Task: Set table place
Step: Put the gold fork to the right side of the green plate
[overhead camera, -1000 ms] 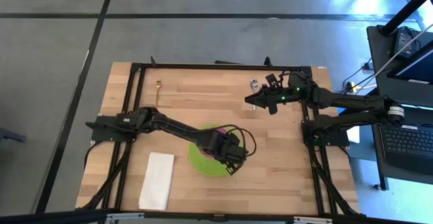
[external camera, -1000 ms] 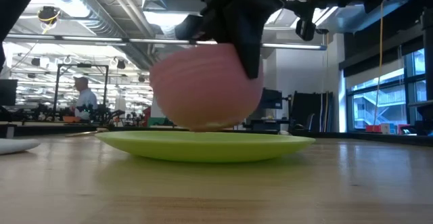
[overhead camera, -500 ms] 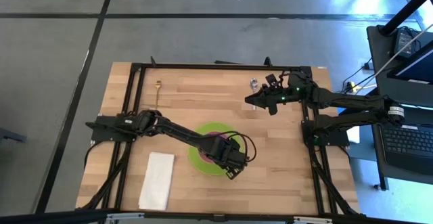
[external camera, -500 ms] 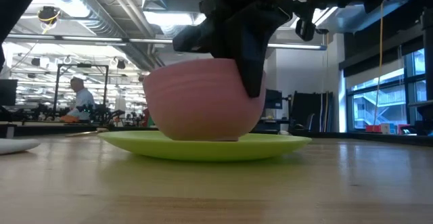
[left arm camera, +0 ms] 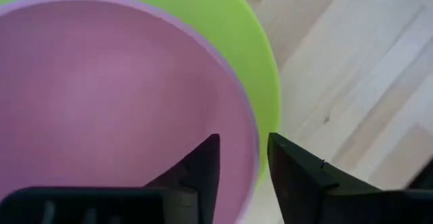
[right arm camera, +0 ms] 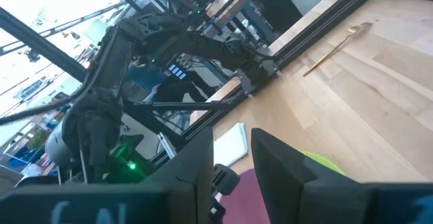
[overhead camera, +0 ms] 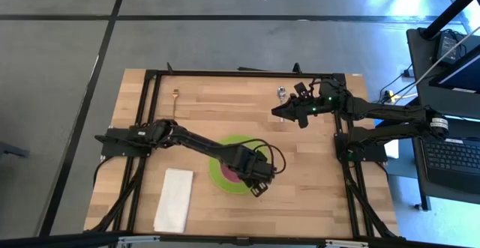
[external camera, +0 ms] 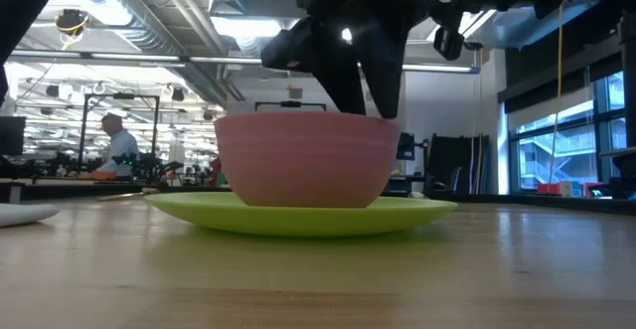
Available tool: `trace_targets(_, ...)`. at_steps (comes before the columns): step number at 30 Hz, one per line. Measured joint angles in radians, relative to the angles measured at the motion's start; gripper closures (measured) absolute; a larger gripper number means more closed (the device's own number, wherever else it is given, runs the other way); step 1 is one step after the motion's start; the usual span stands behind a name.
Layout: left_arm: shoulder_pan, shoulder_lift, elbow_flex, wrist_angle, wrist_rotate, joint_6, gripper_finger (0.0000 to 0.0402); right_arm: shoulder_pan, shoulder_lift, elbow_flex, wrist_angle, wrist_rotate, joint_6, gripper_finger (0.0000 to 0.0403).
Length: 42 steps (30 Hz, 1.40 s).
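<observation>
The pink bowl [external camera: 303, 160] stands level on its base in the middle of the lime-green plate [external camera: 298, 215], which lies flat near the middle of the table [overhead camera: 315, 173]. My left gripper [left arm camera: 243, 149] is open over the bowl's right-hand rim. One finger is inside the bowl and one outside, with a gap showing on each side of the rim. At the far right my right gripper [overhead camera: 279, 113] hangs open and empty, just nearer than the silver spoon [overhead camera: 281, 93]. The gold-tipped utensil [overhead camera: 175, 100] lies at the far left.
A folded white napkin [overhead camera: 174, 199] lies at the near left, beside the plate. Bare wood stretches to the right of the plate and along the near edge. The table's black frame [overhead camera: 240, 73] runs along the far edge. People show in the room behind.
My left gripper has come down with the pink bowl, which hung tilted just above the plate and now stands level on it. The gripper has then opened and let go of the rim.
</observation>
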Motion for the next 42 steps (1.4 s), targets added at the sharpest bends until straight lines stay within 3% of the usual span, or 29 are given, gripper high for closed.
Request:
trace_targets(5, 0.022, -0.026, 0.002, -0.017, 0.098, -0.007, 0.0279, 0.0, 0.0, 0.0, 0.0, -0.001, -0.003, 0.0298)
trace_targets(8, 0.03, -0.07, 0.021, -0.056, 0.092, -0.018, 0.0279, 0.0, 0.0, 0.0, 0.001, -0.005, -0.001, 0.0298)
trace_targets(12, 0.038, -0.141, 0.07, -0.225, -0.012, -0.019, 0.0279, -0.008, -0.025, 0.001, 0.005, -0.091, 0.017, 0.0298)
trace_targets(16, 0.04, -0.234, 0.083, -0.454, -0.253, -0.044, 0.0279, -0.005, -0.074, 0.001, 0.005, -0.133, 0.031, 0.0298)
trace_targets(18, 0.052, -0.282, 0.074, -0.454, -0.339, -0.05, 0.0279, -0.005, -0.097, 0.002, 0.005, -0.132, 0.031, 0.0298)
trace_targets(26, 0.136, -0.499, -0.011, -0.455, -0.475, -0.027, 0.0279, -0.006, -0.129, 0.002, -0.004, -0.114, 0.032, 0.0298)
trace_targets(35, 0.356, -0.811, -0.303, -0.455, -0.557, 0.026, 0.0279, -0.005, -0.131, 0.002, -0.041, -0.075, 0.036, 0.0298)
trace_targets(42, 0.522, -1.042, -0.655, -0.438, -0.553, -0.129, 0.0279, -0.006, -0.13, 0.002, -0.058, -0.012, 0.033, 0.0298)
